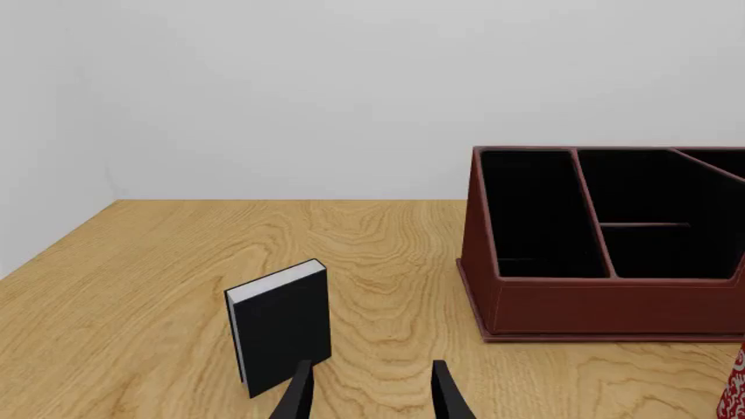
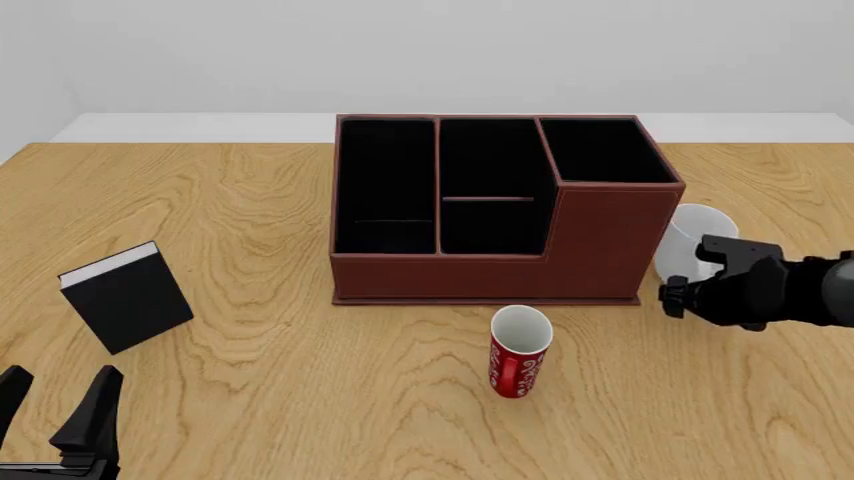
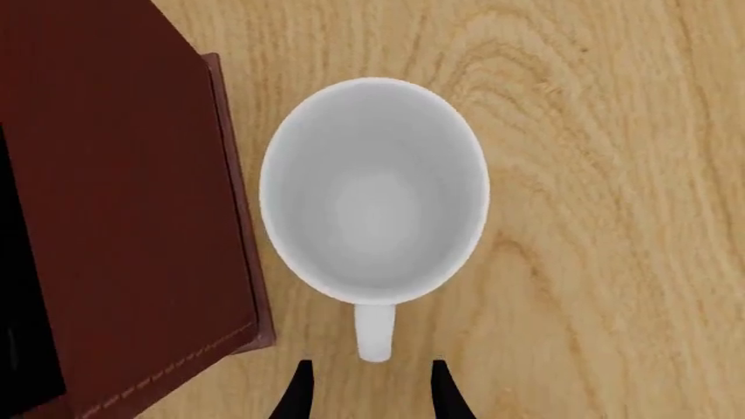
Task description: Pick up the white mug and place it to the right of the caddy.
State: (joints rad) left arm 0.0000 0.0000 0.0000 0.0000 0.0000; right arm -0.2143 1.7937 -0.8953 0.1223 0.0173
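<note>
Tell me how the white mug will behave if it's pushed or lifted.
The white mug looks rigid and glossy, so probably slippery in the right tool. It stands upright and wide, so a push likely slides it rather than tips it. Its handle offers a narrower grip.

red mug [image 2: 521,353] with white lettering, too small to read

1. Wooden table [image 2: 267,200], light oak grain.
2. Caddy [image 2: 587,235] stands mid-table.
3. White mug [image 2: 697,232] upright, just right of caddy.
4. Red mug [image 2: 521,352] upright, near the caddy's front.
5. Black book [image 2: 127,298] stands at left, well apart.
</note>
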